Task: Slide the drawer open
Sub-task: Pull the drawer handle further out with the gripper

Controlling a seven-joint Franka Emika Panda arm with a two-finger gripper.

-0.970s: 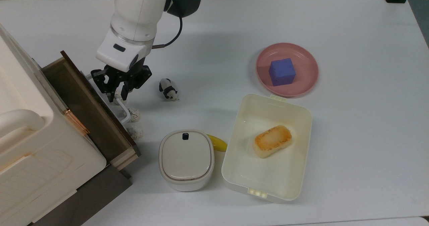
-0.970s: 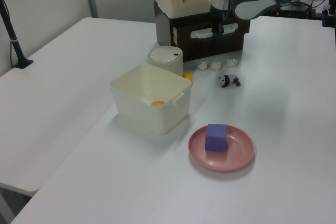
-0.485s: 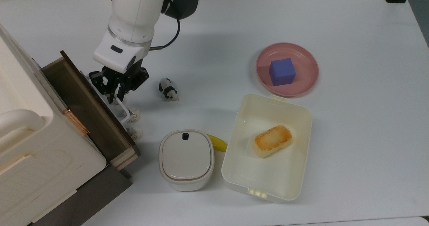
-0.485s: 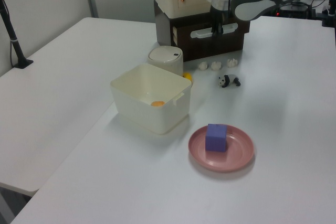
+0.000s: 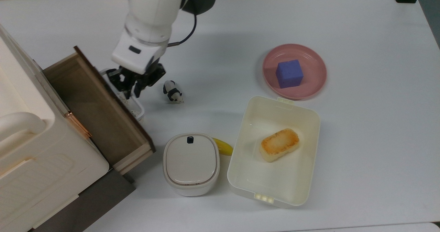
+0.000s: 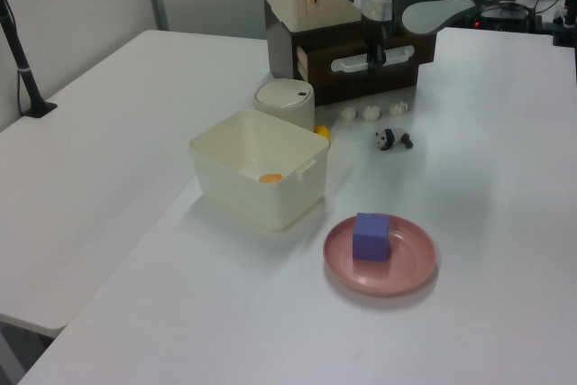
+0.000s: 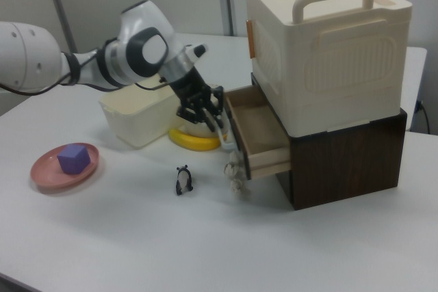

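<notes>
I have the gripper (image 5: 132, 87) closed on the handle (image 5: 128, 99); the drawer (image 5: 99, 111) stands partly open, with more travel likely left.

Overhead top view plus two opposing oblique side views, table (image 5: 361, 156) shared.

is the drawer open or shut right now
Partly open. The drawer juts out from the cabinet, its plywood inside showing in the top view, with the claw at its white handle.
</notes>
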